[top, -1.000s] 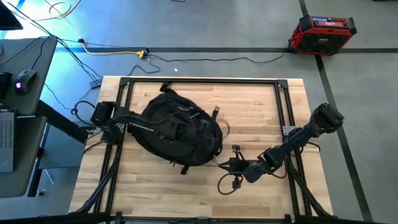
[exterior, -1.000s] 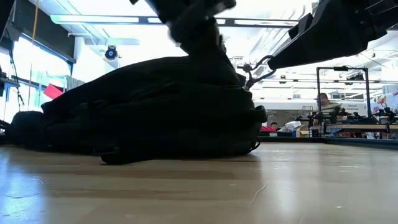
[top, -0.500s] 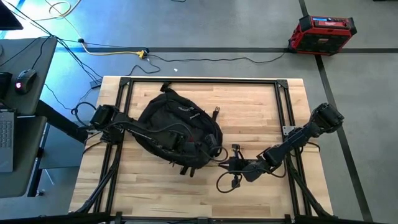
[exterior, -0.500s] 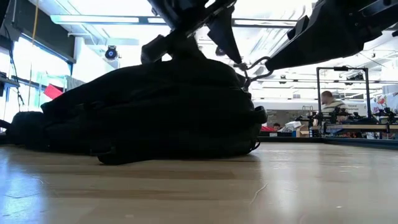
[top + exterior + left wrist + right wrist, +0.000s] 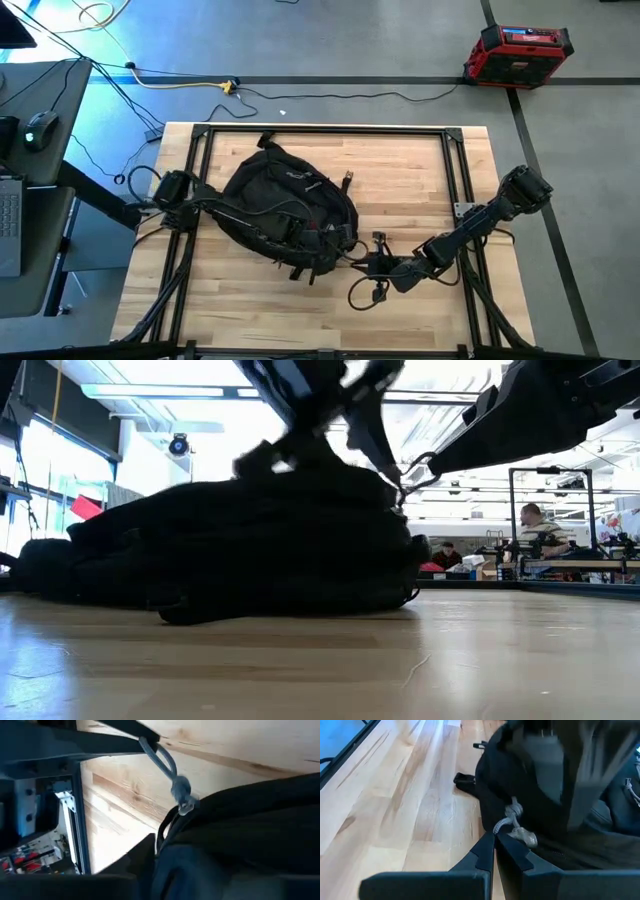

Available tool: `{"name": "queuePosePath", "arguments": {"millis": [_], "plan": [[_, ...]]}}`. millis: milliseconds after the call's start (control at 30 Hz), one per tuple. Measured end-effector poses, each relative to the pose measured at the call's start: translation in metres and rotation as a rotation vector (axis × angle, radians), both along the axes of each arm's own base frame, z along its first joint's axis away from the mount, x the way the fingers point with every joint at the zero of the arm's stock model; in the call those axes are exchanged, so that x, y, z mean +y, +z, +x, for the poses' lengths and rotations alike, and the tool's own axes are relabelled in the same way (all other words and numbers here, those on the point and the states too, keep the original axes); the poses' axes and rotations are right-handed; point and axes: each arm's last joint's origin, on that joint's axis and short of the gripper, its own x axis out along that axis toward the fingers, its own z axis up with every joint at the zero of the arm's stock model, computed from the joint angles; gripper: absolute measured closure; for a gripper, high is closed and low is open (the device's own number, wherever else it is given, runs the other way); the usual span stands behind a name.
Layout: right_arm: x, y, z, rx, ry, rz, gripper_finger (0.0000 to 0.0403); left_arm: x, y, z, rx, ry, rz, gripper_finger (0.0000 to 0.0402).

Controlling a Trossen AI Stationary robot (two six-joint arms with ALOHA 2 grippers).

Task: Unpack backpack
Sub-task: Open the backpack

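With my right gripper (image 5: 494, 840) pinched together on the grey zipper pull (image 5: 512, 822) at the backpack (image 5: 285, 205) just ahead, I'd guess a skewed tug slips it free.

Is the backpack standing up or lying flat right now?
Lying flat. The backpack is spread on the table in the high view, and in the low view it rests low and wide on the wood, with the left gripper over it.

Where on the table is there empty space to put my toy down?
Bare wood lies between the backpack and the table's far right corner, and along the near edge on the left side. It is crowded around the backpack's near right end, where the left gripper and right gripper meet.
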Motion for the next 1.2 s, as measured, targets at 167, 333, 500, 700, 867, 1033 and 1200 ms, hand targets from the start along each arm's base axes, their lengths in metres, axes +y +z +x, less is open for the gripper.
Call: {"name": "queuePosePath", "arguments": {"millis": [167, 333, 500, 700, 867, 1033, 1200], "plan": [[0.000, 0.000, 0.000, 0.001, -0.002, 0.001, 0.0403, 0.010, -0.019, 0.015, -0.046, 0.043, 0.050, 0.0391], [0.000, -0.001, 0.000, 0.008, 0.000, -0.002, 0.0403, 0.023, -0.019, 0.020, -0.075, 0.116, 0.050, 0.0399], [0.000, 0.000, 0.000, 0.003, 0.018, 0.011, 0.0403, 0.044, -0.015, 0.023, -0.119, 0.239, 0.013, 0.0401], [-0.002, 0.001, 0.006, -0.032, 0.016, 0.045, 0.0403, 0.071, -0.014, 0.026, -0.179, 0.427, -0.085, 0.0401], [0.002, -0.003, 0.020, -0.090, 0.133, 0.113, 0.0403, 0.091, -0.006, 0.031, -0.331, 0.601, -0.113, 0.0401], [0.004, -0.006, 0.032, -0.175, 0.209, 0.155, 0.0403, 0.101, -0.001, 0.034, -0.437, 0.710, -0.240, 0.0401], [0.010, -0.004, 0.033, -0.132, 0.203, 0.092, 0.0403, 0.093, 0.004, 0.024, -0.422, 0.803, -0.190, 0.0401]]}}
